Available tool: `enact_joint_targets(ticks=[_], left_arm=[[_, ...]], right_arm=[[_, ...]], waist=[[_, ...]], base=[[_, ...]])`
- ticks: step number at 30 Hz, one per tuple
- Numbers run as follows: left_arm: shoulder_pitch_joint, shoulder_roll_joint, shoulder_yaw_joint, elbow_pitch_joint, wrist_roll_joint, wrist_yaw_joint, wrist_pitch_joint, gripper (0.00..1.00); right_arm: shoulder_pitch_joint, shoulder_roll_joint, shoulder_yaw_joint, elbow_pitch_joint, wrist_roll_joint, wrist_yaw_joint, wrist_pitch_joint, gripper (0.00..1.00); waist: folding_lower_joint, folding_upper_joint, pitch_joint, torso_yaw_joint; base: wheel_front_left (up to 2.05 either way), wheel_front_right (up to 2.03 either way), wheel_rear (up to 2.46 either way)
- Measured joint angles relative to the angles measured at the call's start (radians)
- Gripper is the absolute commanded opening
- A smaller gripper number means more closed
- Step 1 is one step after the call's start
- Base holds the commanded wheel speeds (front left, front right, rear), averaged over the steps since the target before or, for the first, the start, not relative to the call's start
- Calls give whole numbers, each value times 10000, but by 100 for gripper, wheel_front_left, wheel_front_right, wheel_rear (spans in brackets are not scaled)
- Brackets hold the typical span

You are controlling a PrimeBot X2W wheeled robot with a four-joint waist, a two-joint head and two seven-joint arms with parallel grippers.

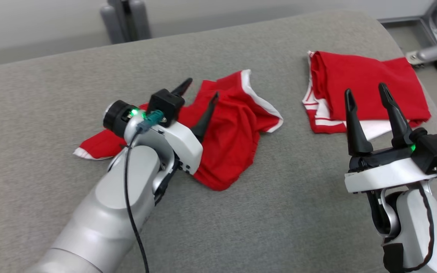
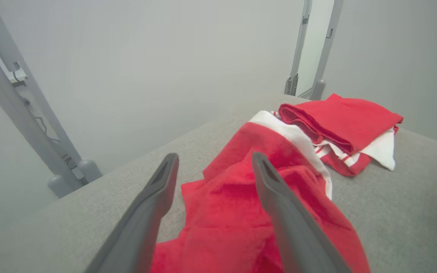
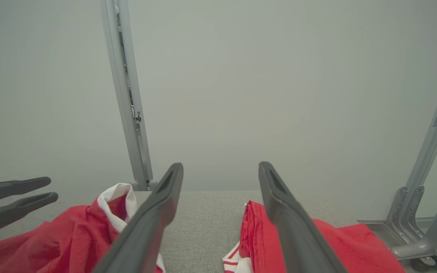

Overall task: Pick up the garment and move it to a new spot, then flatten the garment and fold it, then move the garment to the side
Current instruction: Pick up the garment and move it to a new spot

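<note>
L gripper (image 1: pixel 200 90) is spread wide w/ nothing pinched. Its fingers lie low over the garment (image 1: pixel 233 140), tips pointing away from the robot. In the left wrist view the gripper (image 2: pixel 214 156) has red cloth under and between its fingers. Contact or not, I can't tell. R gripper (image 1: pixel 365 89) is wide and empty too, fingers up, on the near right, clear of the heap.

The garment sits crumpled about mid-pad (image 1: pixel 70 87), one end poking out left from under the L arm. Its white band (image 1: pixel 258 100) curls up on the far right side.

Handling, as a judgement: it's soft, light and limp, prob. a thin knit. It'll drape, bunch and drag on the pad's fabric rather than slide. Not fragile, so you can pinch firmly. A grab in the middle of the heap will likely lift several layers at once, so don't take it there. Go for the white band: it's the clearest edge and stands proud of the pad. For flattening you'll want both grippers on that band, spread apart, so the rest hangs and lays out as you pull.

Farther right, a folded piece (image 1: pixel 355 74) lies near the pad's edge, well apart from the heap. Keep the drag path off it. Grey frame legs (image 1: pixel 125 19) stand beyond the pad.
</note>
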Motion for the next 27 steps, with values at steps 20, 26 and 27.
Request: enact_joint_targets(ticks=[20,26,27], left_arm=[[4618,1835,3749,-4105,169,1687,-424,100],[6578,1152,4826,-4905,1150,1425,-422,100],[6739,1018,5030,-4957,1225,1377,-424,100]], right_arm=[[1136,-113,136,228,-384,0,0,100],[1505,-127,119,370,-412,0,0,100],[1511,-127,219,401,-412,0,0,100]], waist=[[0,0,-1489,2012],[1,0,-1753,2321],[1,0,-1769,2337]], base=[[0,0,0],[0,0,0],[0,0,0]])
